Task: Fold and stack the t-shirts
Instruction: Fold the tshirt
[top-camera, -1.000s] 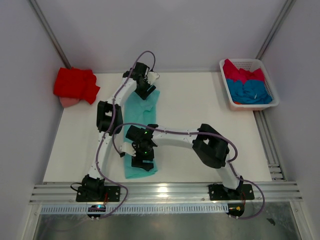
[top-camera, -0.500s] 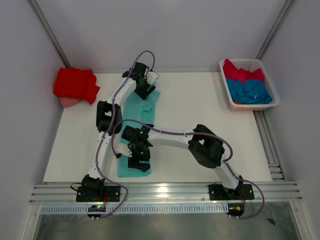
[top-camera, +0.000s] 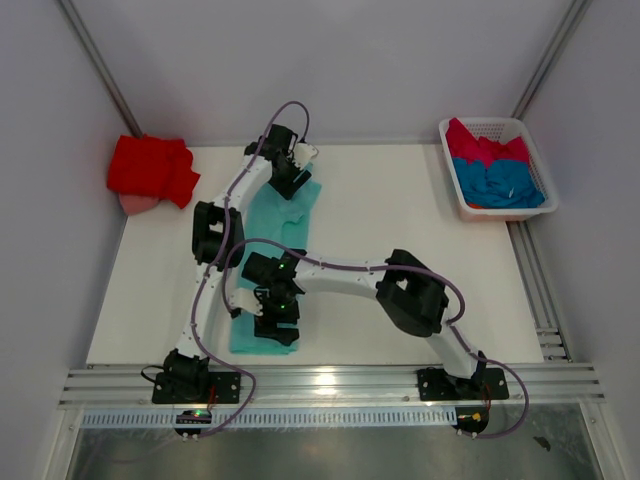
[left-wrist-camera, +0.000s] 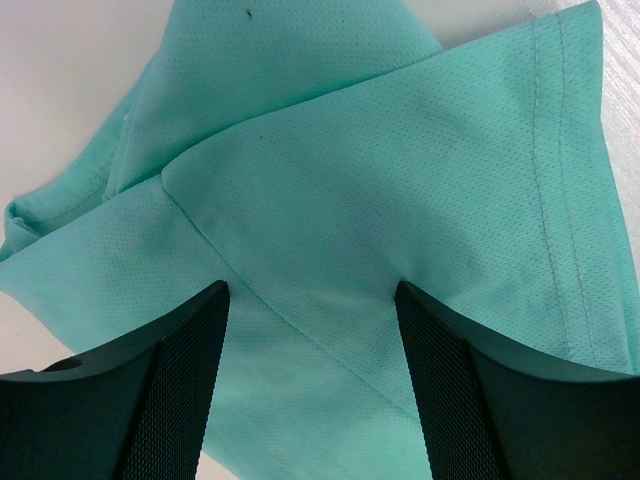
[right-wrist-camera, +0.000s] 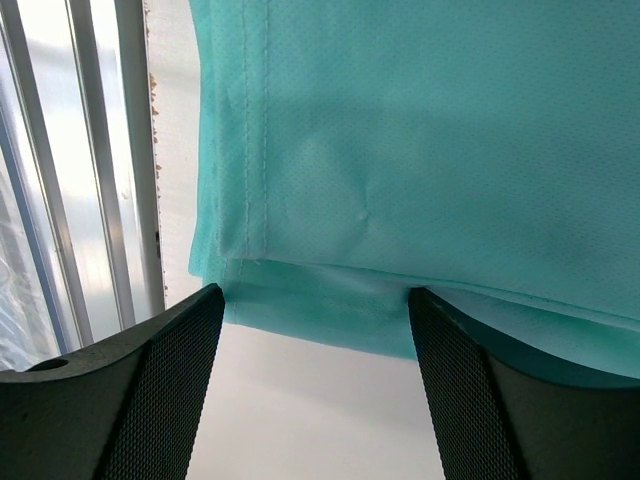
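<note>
The task looks roughly a quarter done. One red t-shirt (top-camera: 150, 168) lies folded at the far left corner of the table (top-camera: 400, 200), a bit of pink cloth (top-camera: 135, 203) showing under it that cannot be identified.

The mint-teal t-shirt (top-camera: 283, 215) is mid-fold. It is stretched as a narrow strip from the far edge toward the near edge, left of centre.

The left gripper (left-wrist-camera: 310, 300) hangs over its far end and the right gripper (right-wrist-camera: 315, 300) over its near hem. On both, the jaws stand wide apart with nothing pinched between them.

The blue t-shirt (top-camera: 500, 182) and the crimson-pink t-shirt (top-camera: 480, 145) lie crumpled in the white basket (top-camera: 500, 212) at the far right corner, not yet started.

The arms reach over the ends of the strip, so the next fold has little room.
</note>
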